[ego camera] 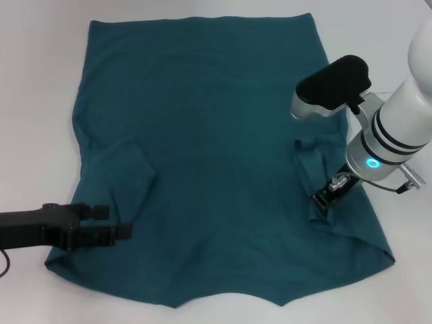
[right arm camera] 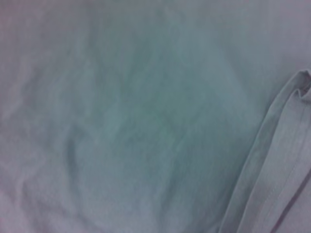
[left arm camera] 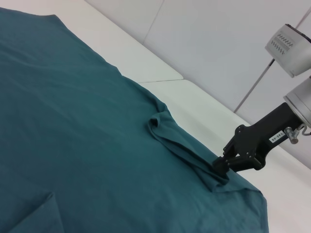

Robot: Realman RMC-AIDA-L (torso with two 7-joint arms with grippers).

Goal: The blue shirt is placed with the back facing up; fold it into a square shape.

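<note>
The blue shirt (ego camera: 216, 155) lies flat on the white table, plain side up, with both sleeves turned inward over the body. My right gripper (ego camera: 325, 201) is low on the right folded sleeve (left arm camera: 170, 138) and closing on its fabric; the left wrist view shows it (left arm camera: 219, 168) at the end of that fold. My left gripper (ego camera: 115, 221) reaches in over the shirt's near left part, just beside the end of the left folded sleeve (ego camera: 131, 175), and stands open. The right wrist view shows only shirt cloth (right arm camera: 146, 116) up close, with a folded hem (right arm camera: 277, 160).
The white table (ego camera: 40, 101) surrounds the shirt, with bare strips on the left, the right and along the near edge. In the left wrist view a seam in the table (left arm camera: 165, 80) and a pale wall (left arm camera: 218, 43) lie beyond the shirt.
</note>
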